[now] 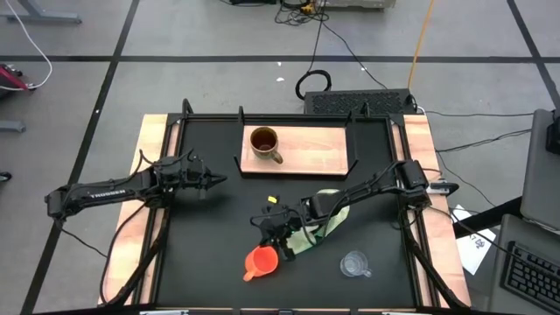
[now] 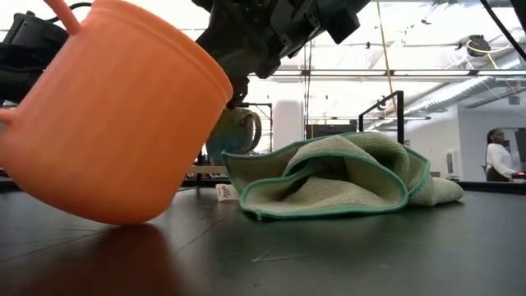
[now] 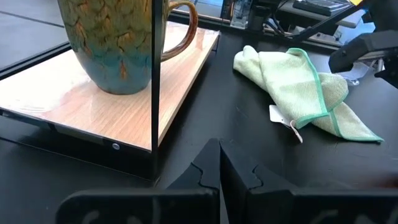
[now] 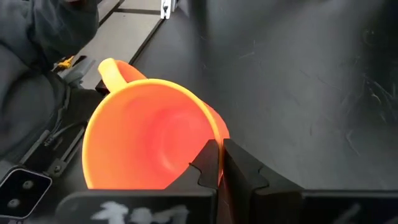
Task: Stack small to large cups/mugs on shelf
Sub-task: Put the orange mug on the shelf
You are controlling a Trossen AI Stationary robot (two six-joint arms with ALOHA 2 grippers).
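The small orange cup [image 1: 261,261] is tilted at the table's near middle, held by my right gripper [image 4: 219,163], which is shut on it; it fills the left of the low view [image 2: 107,115]. The brown glossy mug [image 1: 265,143] stands upright on its base on the left part of the wooden shelf [image 1: 311,156]. The clear glass cup [image 1: 354,263] stands on the table to the right of the orange cup. My left gripper [image 3: 219,167] is shut and empty, to the left of the shelf [image 3: 93,106]. My right gripper holds the orange cup by its rim [image 4: 212,135], on the side away from the handle [image 4: 111,71]. One finger is inside the cup and one outside. The fingers slant down from the far right. The cup is tilted, its lower wall [image 2: 123,215] at the tabletop; whether it touches, I cannot tell.
A light green cloth [image 1: 325,223] lies crumpled on the table under my right arm, between the shelf and the cups; it also shows in the low view [image 2: 345,177]. A black bracket [image 3: 153,87] rises at the shelf's left end. A person [image 2: 497,156] is in the room beyond.
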